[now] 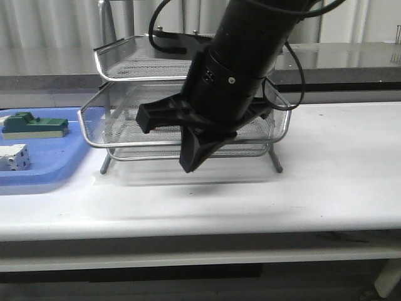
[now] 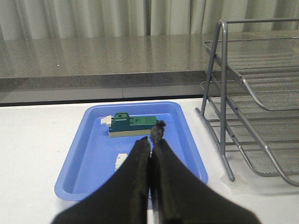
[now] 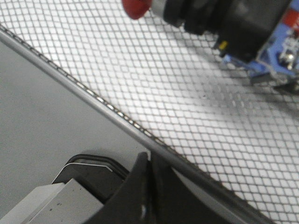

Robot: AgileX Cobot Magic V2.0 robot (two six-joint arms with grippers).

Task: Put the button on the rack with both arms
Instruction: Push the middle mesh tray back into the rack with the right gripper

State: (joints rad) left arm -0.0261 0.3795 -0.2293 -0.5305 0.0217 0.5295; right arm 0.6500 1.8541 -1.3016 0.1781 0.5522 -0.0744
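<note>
In the front view, the right arm fills the centre of the frame, and its gripper [image 1: 195,150] hangs low in front of the rack [image 1: 125,135], whose mesh tiers run across the middle behind it. The fingers come together to a single point with nothing between them. At the left edge sits the blue tray [image 1: 44,172] with a green block [image 1: 34,125] and a white block [image 1: 14,157] on it. The button is hidden here, behind the arm.

In the left wrist view, the left gripper [image 2: 150,140] rises from the bottom centre, its fingers pressed together and empty, hovering over the blue tray [image 2: 91,163]. The green block [image 2: 133,125] lies well beyond the tips; a white piece [image 2: 121,161] peeks out beside the fingers. The rack [image 2: 254,107] stands at the right, well apart.

In the right wrist view, the button [image 3: 210,18] lies on its side on the mesh shelf [image 3: 140,79] along the top of the frame: red cap at upper centre, black body, blue block at upper right. The right gripper [image 3: 149,161], at the bottom centre, is closed on nothing and sits outside the shelf's rim wire.

The button is on the shelf, but the shelf is still pulled out, so the step in hand is probably pushing the shelf in. The right arm should push the shelf back into the rack, keeping clear of the upper tiers so the button is not jolted. The left gripper need not lift before moving sideways, since the green block is well clear.
</note>
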